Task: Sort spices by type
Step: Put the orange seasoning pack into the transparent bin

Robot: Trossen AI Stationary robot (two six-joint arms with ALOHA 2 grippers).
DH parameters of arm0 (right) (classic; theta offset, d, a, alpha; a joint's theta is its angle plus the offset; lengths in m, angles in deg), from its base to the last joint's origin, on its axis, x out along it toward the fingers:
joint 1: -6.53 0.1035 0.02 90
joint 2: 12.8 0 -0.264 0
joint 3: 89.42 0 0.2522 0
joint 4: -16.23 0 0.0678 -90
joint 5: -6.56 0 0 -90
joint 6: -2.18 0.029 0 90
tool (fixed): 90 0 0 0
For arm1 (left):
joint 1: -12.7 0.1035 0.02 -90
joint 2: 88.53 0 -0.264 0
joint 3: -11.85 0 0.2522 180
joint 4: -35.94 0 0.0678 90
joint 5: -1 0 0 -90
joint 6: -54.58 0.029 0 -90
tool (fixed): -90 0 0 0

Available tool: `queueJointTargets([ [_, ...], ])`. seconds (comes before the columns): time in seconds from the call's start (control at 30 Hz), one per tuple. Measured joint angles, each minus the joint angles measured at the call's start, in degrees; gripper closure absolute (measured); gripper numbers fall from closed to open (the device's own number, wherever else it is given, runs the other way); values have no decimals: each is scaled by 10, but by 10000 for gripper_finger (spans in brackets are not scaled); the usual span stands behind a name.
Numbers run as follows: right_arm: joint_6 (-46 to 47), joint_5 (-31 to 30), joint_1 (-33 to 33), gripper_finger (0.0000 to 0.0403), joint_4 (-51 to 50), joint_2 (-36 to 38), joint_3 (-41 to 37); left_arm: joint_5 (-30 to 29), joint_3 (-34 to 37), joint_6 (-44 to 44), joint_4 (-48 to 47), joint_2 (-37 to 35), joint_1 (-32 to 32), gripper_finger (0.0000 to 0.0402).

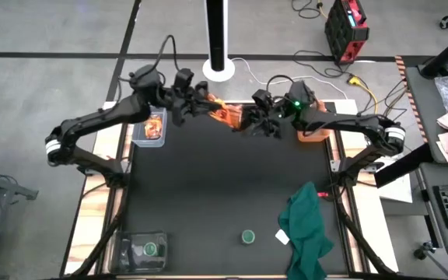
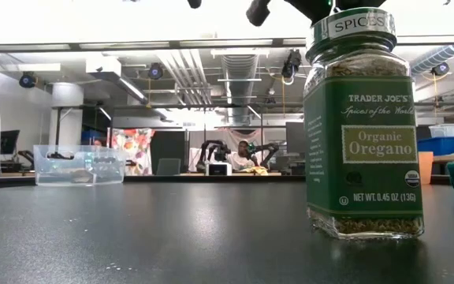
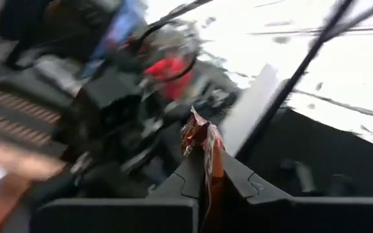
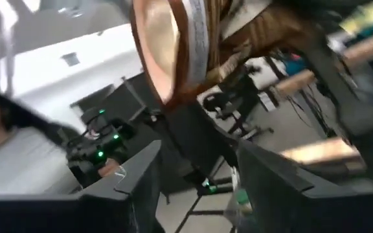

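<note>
My left gripper (image 1: 208,107) is shut on a crinkly orange-copper foil packet (image 1: 225,115) above the table's far middle. My right gripper (image 1: 249,123) is just right of that packet, open; in its wrist view the packet (image 4: 173,45) hangs beyond the spread fingers (image 4: 141,184), not between them. A second foil packet (image 1: 155,124) lies in a clear tub. One green-lidded jar (image 1: 247,236) stands upright on its base on the black mat, seen large as the oregano jar (image 2: 365,126) in the low view. Another green-lidded jar (image 1: 151,249) sits in a near-left tub. No white-capped jars show. My left gripper pinches the foil packet between its two fingers (image 3: 238,181), closing on its flat faces. A crumpled edge of the packet (image 3: 198,133) sticks out past the fingertips. The packet is held up clear of the table.
A clear tub (image 1: 149,128) is at the far left, an orange tub (image 1: 315,134) at the far right under my right arm, and a clear tub (image 1: 140,250) at the near left. A dark green cloth (image 1: 306,229) and a white paper scrap (image 1: 284,236) lie near right. A person sits in the room behind.
</note>
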Motion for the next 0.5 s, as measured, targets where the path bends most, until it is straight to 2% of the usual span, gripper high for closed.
queueJointTargets([
  [0.1,21,-3,-17,211,-74,6,0,-42,0,50,-123,-32,13,401],
  [0.17,23,-19,-27,217,-152,14,0,-99,0,94,-213,-57,19,401],
  [0.3,-11,-111,-40,236,-332,32,0,-223,0,162,-390,-98,21,401],
  [0.4,-16,-191,-44,248,-392,36,0,-248,0,185,-468,-112,20,402],
  [0.5,-12,-208,-43,246,-357,31,0,-236,0,200,-482,-115,13,402],
])
